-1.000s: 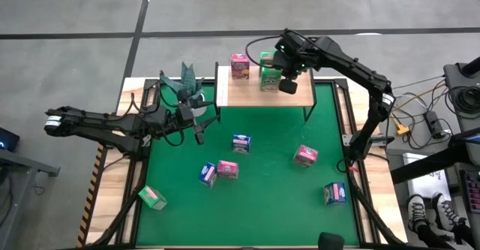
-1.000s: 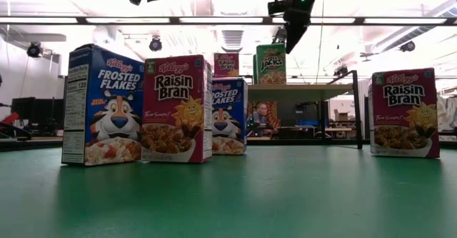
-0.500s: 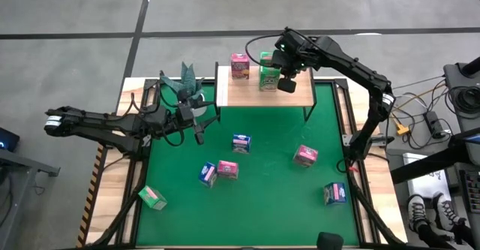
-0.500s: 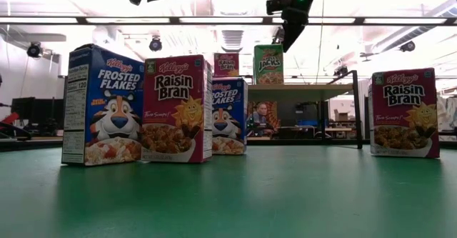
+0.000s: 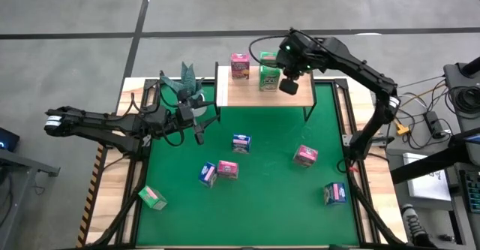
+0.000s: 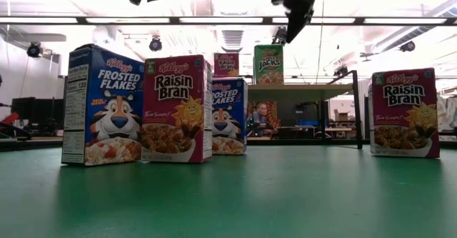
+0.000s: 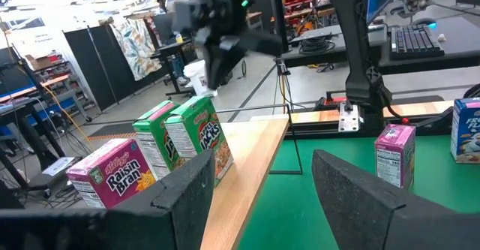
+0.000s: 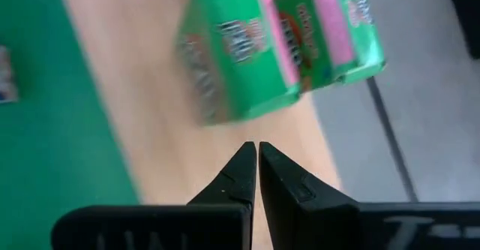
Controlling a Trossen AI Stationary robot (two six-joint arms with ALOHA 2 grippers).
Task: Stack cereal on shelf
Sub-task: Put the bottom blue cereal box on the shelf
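The shelf stands at the mat's far edge. On it stand a pink cereal carton and two green ones, one behind the other. My right gripper hovers shut above the shelf board, right of the green cartons, pointing steeply down. My left gripper waits open and level over the mat's left side, with nothing between its fingers. Several more cartons rest on their bases on the mat: blue, blue, pink, pink, blue, green.
A teal leafy object sits at the far left corner, behind my left arm. The shelf's thin black legs stand on the mat. The board has bare wood right of the green cartons. Cables lie beyond the table's right edge.
My right gripper has risen a little above the shelf and drawn away from the green cartons, rolling slightly and staying shut. The cartons on the shelf stand upright.
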